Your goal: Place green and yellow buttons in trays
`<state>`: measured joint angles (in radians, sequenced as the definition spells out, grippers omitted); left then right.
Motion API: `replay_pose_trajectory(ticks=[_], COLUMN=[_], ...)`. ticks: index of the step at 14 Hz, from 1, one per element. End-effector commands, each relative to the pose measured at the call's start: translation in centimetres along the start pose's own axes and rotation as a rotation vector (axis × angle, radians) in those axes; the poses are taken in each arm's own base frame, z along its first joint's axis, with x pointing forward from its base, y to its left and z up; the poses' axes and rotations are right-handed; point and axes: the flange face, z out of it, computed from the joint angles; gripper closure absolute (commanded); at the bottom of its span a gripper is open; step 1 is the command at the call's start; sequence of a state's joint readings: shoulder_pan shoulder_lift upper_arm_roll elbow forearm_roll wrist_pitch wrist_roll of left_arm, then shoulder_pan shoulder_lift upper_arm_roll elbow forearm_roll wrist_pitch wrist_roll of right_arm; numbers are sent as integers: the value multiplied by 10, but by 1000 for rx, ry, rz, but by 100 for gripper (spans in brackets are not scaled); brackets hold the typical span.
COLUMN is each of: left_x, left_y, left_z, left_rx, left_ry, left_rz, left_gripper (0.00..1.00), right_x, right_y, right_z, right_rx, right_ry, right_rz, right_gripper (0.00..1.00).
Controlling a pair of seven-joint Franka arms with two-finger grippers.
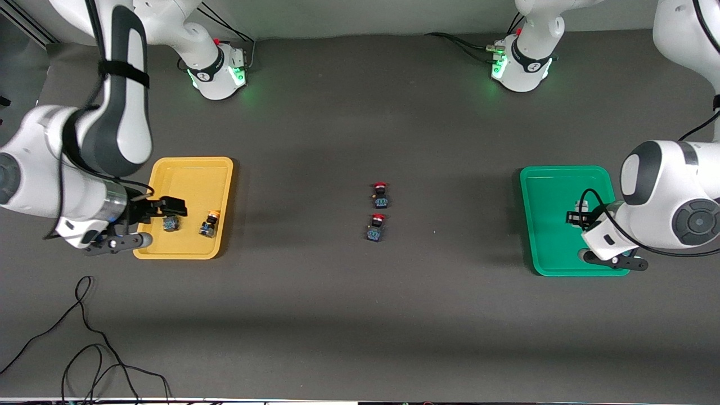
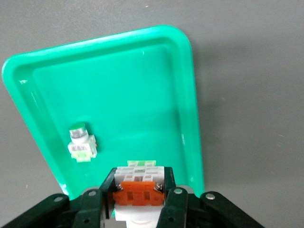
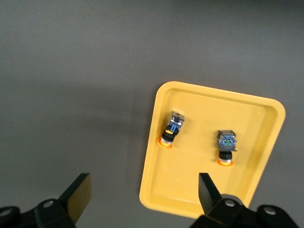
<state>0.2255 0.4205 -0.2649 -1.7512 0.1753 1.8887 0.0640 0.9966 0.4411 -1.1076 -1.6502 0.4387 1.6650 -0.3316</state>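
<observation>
Two yellow buttons (image 1: 209, 223) (image 1: 171, 224) lie in the yellow tray (image 1: 191, 180), at its end nearer the front camera. My right gripper (image 1: 174, 209) hangs open and empty over that tray; in the right wrist view both buttons (image 3: 171, 128) (image 3: 225, 145) rest on the tray (image 3: 256, 123), apart from the right gripper (image 3: 142, 192). My left gripper (image 2: 140, 190) is shut on a white green button (image 2: 137, 170) over the green tray (image 2: 133, 95). A second green button (image 2: 81, 142) lies in that tray. The front view shows the left gripper (image 1: 579, 216) above the green tray (image 1: 548, 202).
Two red-capped buttons (image 1: 380, 194) (image 1: 376, 226) sit on the dark table midway between the trays. Loose black cables (image 1: 84, 337) lie near the table's front edge at the right arm's end.
</observation>
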Motion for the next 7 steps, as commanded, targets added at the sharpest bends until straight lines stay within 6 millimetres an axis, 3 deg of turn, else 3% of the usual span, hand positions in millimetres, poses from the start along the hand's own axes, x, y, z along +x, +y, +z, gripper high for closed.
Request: replay_pose_trajectory(ticks=[1, 7], left_x=[-25, -52], left_y=[-4, -2], left_z=[38, 126], left_rx=[30, -2], left_ry=[69, 215], left_rz=[28, 38], left_gripper=[100, 100], right_x=[-11, -35], right_y=[-3, 8], right_z=[-47, -110], right_rx=[-51, -110], right_ry=[-19, -2], right_rz=[3, -5], right_gripper=[0, 0])
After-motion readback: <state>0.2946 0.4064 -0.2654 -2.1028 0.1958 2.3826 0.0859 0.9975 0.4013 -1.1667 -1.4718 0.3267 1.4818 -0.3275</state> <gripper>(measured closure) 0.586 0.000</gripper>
